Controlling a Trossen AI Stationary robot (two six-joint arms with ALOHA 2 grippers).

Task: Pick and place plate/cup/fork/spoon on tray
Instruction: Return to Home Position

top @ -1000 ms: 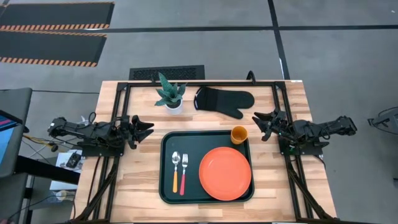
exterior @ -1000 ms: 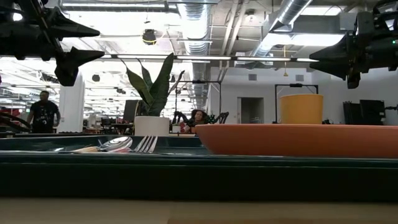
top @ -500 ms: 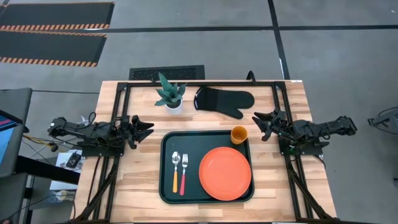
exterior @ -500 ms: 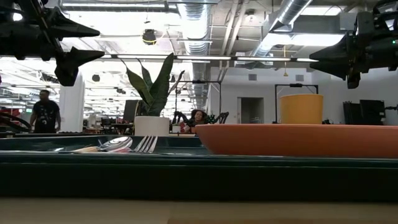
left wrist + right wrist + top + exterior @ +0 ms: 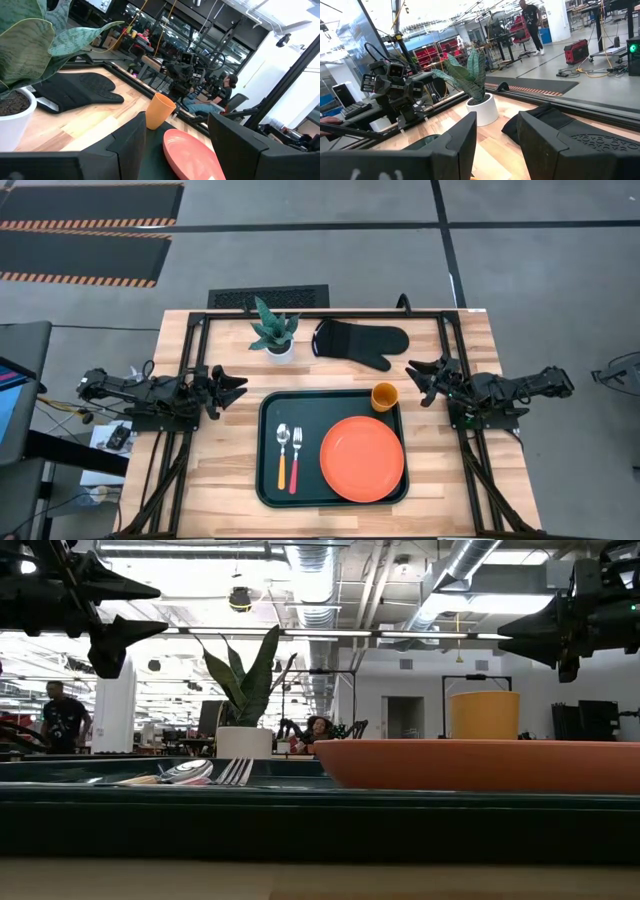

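Plate [image 5: 362,458] was recorded flat on tray [image 5: 270,410], right side. Cup [image 5: 384,396] was noted upright in the corner behind it. Spoon [image 5: 282,455] and fork [image 5: 296,462] were laid parallel at left.

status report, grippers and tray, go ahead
Both open: left gripper left of tray, right gripper right of cup. On tray: plate, cup, fork, spoon. Beyond tray: oven mitt, potted plant, both off it.

No legible text or labels
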